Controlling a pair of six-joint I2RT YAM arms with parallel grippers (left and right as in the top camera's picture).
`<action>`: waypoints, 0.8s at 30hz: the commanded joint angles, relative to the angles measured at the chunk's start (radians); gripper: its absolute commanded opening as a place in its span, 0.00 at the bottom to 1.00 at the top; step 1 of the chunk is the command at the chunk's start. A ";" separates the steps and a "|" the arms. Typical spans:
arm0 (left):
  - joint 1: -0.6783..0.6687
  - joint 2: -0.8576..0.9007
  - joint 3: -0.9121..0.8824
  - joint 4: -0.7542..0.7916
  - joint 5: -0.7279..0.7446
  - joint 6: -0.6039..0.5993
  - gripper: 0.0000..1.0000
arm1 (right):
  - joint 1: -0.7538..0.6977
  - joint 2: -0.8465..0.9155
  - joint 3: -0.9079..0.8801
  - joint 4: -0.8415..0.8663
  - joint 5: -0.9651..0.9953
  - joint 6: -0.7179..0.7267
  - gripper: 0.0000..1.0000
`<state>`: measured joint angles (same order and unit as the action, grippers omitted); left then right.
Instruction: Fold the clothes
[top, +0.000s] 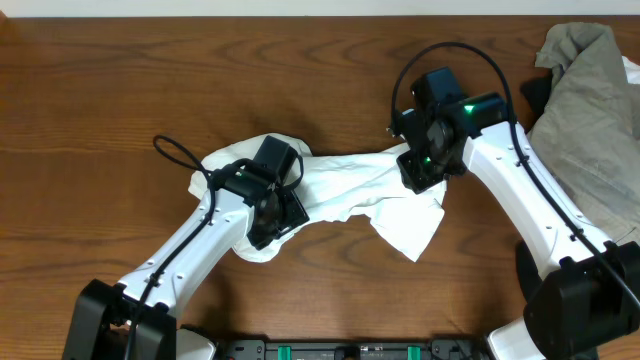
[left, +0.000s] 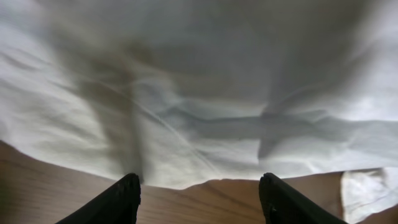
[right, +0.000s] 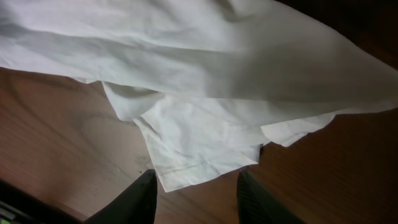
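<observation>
At the near edge the two white arms rise from their bases and reach inward over the wooden table (top: 100, 90). The left gripper (top: 272, 215) hovers above the near-left end of the white garment (top: 350, 185). From its wrist camera its fingers (left: 127, 199) stand spread, bare wood between them and the cloth's hem just beyond the tips, so it is released and grasps nothing. The garment lies crumpled across the middle of the table, one corner pointing toward the near side. A little farther and to the right, the right gripper (top: 422, 170) is over the garment's other end, its fingers (right: 249, 199) also parted with a hemmed corner lying at the gap. At the far right lies a heap of grey-olive clothes (top: 590, 110), well apart.
</observation>
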<state>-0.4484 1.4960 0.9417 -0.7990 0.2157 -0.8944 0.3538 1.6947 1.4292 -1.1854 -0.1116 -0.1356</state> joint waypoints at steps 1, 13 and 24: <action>-0.003 0.006 -0.005 0.009 0.012 -0.051 0.64 | 0.002 0.002 -0.005 -0.002 0.008 0.011 0.40; -0.003 0.006 -0.050 0.024 0.064 -0.107 0.64 | -0.001 0.002 -0.005 -0.006 0.011 0.007 0.41; -0.002 0.006 -0.069 0.136 -0.019 -0.113 0.54 | -0.001 0.002 -0.005 -0.008 0.011 0.007 0.40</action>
<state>-0.4488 1.4971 0.8753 -0.6762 0.2558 -1.0004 0.3538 1.6947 1.4292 -1.1915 -0.1043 -0.1356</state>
